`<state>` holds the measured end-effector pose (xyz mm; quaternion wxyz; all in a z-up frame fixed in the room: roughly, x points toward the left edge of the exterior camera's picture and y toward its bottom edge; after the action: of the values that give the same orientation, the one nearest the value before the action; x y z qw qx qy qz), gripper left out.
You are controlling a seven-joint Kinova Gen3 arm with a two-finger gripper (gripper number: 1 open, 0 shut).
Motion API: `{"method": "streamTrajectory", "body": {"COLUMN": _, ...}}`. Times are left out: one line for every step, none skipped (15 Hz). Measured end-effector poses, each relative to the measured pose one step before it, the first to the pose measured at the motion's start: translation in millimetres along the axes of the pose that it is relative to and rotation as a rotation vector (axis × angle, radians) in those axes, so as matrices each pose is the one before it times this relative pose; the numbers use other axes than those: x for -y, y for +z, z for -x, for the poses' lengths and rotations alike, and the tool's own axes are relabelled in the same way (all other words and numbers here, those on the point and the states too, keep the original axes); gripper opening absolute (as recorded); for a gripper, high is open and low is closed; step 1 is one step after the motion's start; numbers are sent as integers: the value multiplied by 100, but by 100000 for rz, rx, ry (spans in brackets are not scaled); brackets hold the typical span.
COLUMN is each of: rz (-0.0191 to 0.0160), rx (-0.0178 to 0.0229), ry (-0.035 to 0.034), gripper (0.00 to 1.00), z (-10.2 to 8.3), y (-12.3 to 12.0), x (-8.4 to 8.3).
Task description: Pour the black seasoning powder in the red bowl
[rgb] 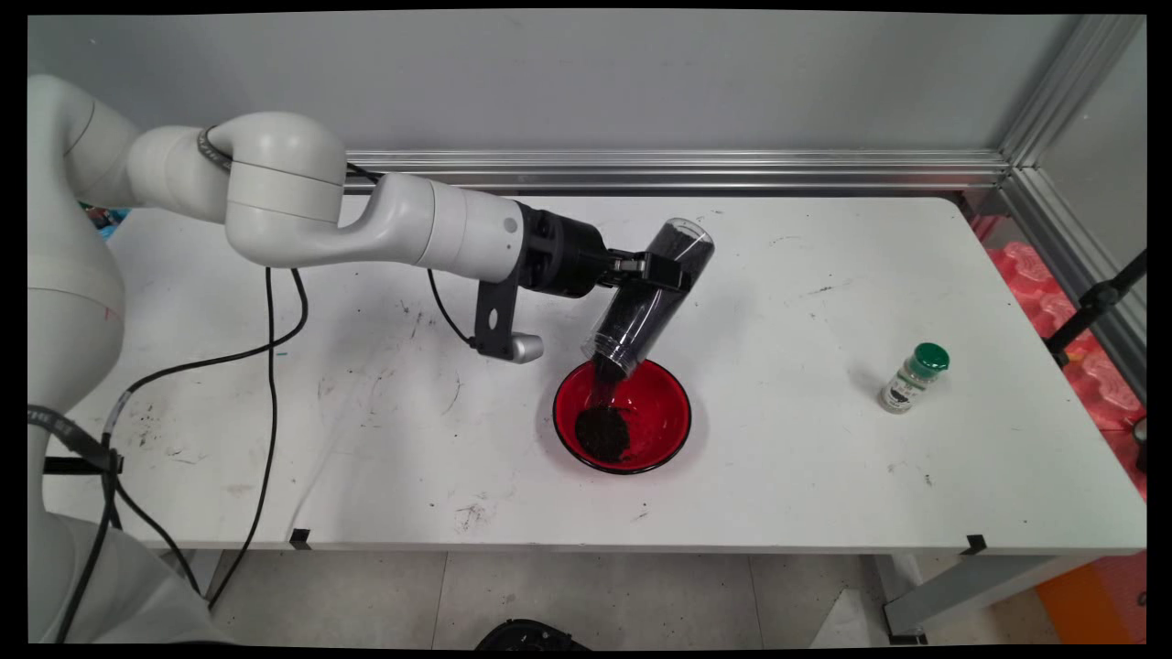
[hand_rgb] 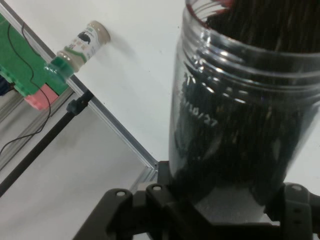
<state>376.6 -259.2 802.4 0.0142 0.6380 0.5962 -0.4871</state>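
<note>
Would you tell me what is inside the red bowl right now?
The red bowl holds a pile of dark granules, fed by the tilted clear jar in the gripper. The bowl's bottom beneath the pile is covered.

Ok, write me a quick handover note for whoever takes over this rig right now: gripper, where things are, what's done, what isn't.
Gripper: shut on the clear jar, held tilted with its open mouth down over the red bowl.
Jar: still largely full of dark granules.
Bowl: near the table's front middle, holding a small dark pile; a thin stream is falling into it.
Green-capped spice bottle: upright at the right, apart, untouched.
</note>
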Motion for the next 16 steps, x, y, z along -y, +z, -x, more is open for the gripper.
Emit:
{"method": "streamTrajectory", "body": {"rz": -46, "rx": 122, "ry": 5, "gripper": 0, "z": 2, "y": -4, "x": 20}}
{"method": "streamTrajectory", "body": {"rz": -53, "rx": 98, "ry": 6, "gripper": 0, "z": 1, "y": -1, "x": 21}}
{"method": "streamTrajectory", "body": {"rz": -20, "rx": 63, "ry": -10, "gripper": 0, "z": -4, "y": 4, "x": 9}}
{"method": "streamTrajectory", "body": {"rz": -10, "rx": 29, "ry": -5, "gripper": 0, "z": -2, "y": 0, "x": 0}}
{"method": "streamTrajectory", "body": {"rz": -9, "rx": 30, "ry": -15, "gripper": 0, "z": 0, "y": 2, "x": -2}}
{"method": "streamTrajectory", "body": {"rz": -13, "rx": 22, "ry": -25, "gripper": 0, "z": -1, "y": 1, "x": 1}}
{"method": "streamTrajectory", "body": {"rz": -10, "rx": 21, "ry": -31, "gripper": 0, "z": -2, "y": 0, "x": 1}}
{"method": "streamTrajectory", "body": {"rz": -30, "rx": 8, "ry": -80, "gripper": 0, "z": -6, "y": 15, "x": 10}}
{"method": "streamTrajectory", "body": {"rz": -36, "rx": -1, "ry": -76, "gripper": 0, "z": -6, "y": 14, "x": 14}}
{"method": "streamTrajectory", "body": {"rz": -26, "rx": -18, "ry": -89, "gripper": 0, "z": -10, "y": 15, "x": 14}}
{"method": "streamTrajectory", "body": {"rz": -29, "rx": -31, "ry": -116, "gripper": 0, "z": -9, "y": 18, "x": 15}}
{"method": "streamTrajectory", "body": {"rz": -13, "rx": -36, "ry": -170, "gripper": 0, "z": -11, "y": 18, "x": 7}}
{"method": "streamTrajectory", "body": {"rz": -35, "rx": -18, "ry": -115, "gripper": 0, "z": -5, "y": 8, "x": 11}}
{"method": "streamTrajectory", "body": {"rz": -13, "rx": -27, "ry": -160, "gripper": 0, "z": -5, "y": 10, "x": 5}}
{"method": "streamTrajectory", "body": {"rz": 10, "rx": 2, "ry": -214, "gripper": 0, "z": 8, "y": 9, "x": 1}}
{"method": "streamTrajectory", "body": {"rz": 19, "rx": -9, "ry": -199, "gripper": 0, "z": 7, "y": 15, "x": 1}}
